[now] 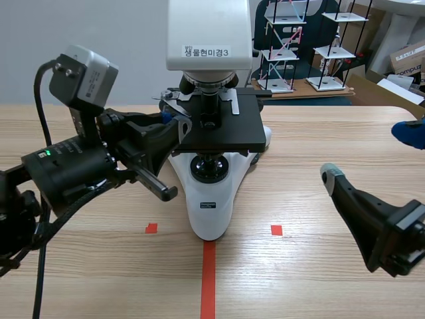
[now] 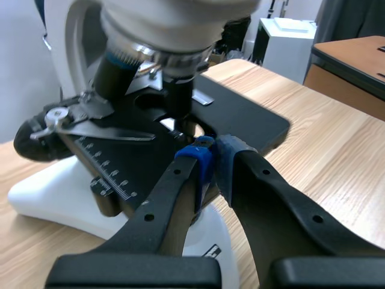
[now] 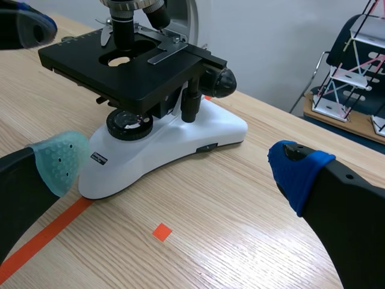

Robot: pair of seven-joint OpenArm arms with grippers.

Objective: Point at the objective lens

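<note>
Clenched tight on nothing, the left claw comes in from the left of the frame, level with the black stage of the white microscope at top centre. Over to its own camera: the two blue pads press together at their tips, right at the stage's edge. They aim straight at the lens, the dark barrel dropping from the silver turret toward the hole in the stage. Tips and lens are near but apart, with a gap showing between them. Whether the pads touch the stage, I cannot tell. In the wide shot that lens sits upper centre of the frame, just under the microscope's head and directly above the stage.

Now the right claw: released, fingers spread wide, low at the right of the frame and well apart from the microscope. Its camera shows a grey-green pad and a blue pad far apart. Between them there is the wooden table with a tape square on it, and much of the microscope.

An orange-red tape line runs from the base to bottom centre, with a tape square just right of it. Wire racks stand at upper right.
</note>
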